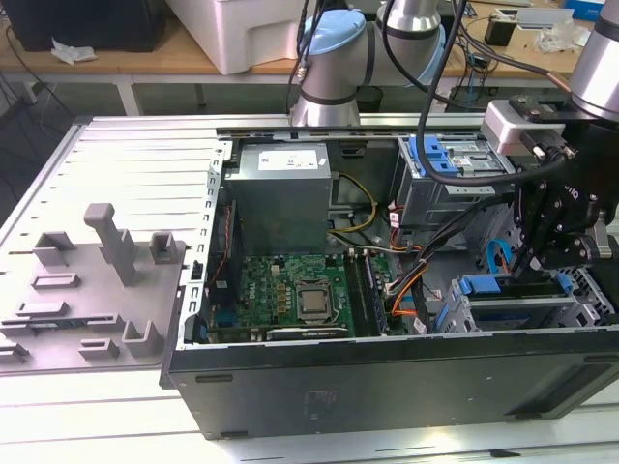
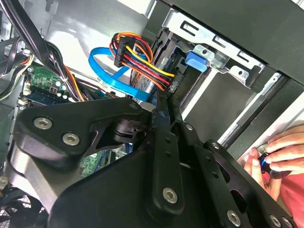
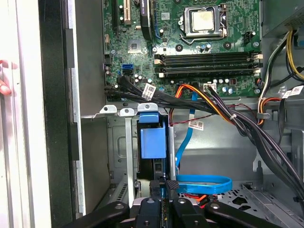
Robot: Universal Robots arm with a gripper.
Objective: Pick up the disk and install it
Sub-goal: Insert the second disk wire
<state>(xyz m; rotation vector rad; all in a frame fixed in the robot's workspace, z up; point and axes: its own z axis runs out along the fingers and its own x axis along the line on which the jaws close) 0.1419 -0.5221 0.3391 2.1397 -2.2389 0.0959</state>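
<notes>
The disk (image 1: 513, 287) sits in the drive cage (image 1: 527, 314) at the exterior view's right. The motherboard (image 1: 290, 295) lies to its left.

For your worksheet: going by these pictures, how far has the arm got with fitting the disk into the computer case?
Well along. The disk, in its blue carrier, already stands in the metal drive cage at the case's edge, so pick-up and carry look done. In hand: the end effector sits right at the disk's near end in the first wrist view. Left: whether it is fully seated cannot be told, and the blue data cable lies loose beside it.
</notes>
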